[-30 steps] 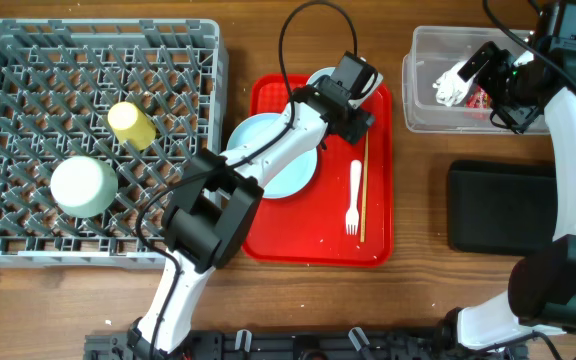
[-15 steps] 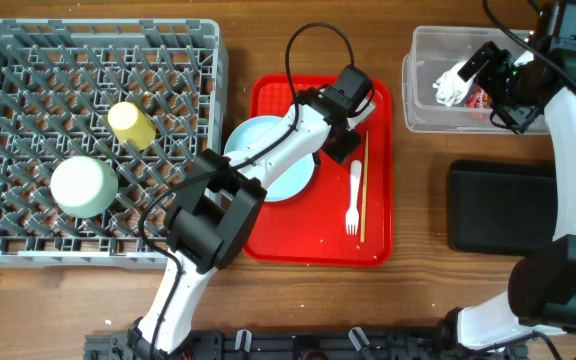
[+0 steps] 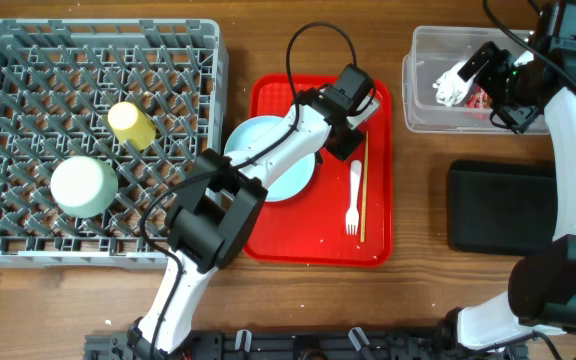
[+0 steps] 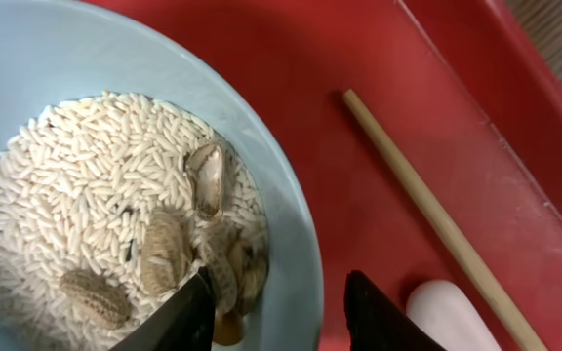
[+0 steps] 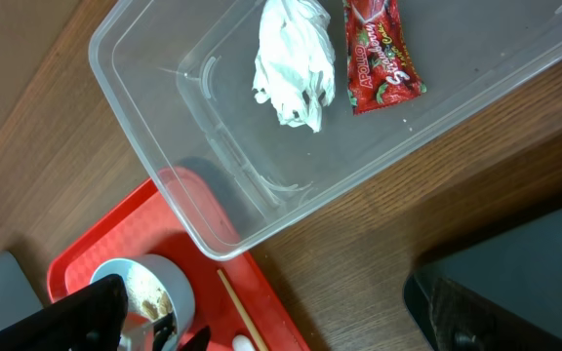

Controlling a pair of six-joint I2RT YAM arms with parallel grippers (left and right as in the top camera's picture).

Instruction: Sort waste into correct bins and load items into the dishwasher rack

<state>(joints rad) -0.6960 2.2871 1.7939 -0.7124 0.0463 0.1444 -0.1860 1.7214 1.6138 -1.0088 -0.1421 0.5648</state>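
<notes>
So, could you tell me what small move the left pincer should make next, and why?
I'd close the left pincer on the rim of the blue bowl: one finger sits inside by the food scraps, the other outside above the red tray, neither seeming to touch it.

tissue, red wrapper lie in clear tub. scraps in blue bowl. yellow cup, mint bowl in rack.

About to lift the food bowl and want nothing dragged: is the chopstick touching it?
Apart. Left wrist view shows bare red tray between the bowl rim and the chopstick.
</notes>
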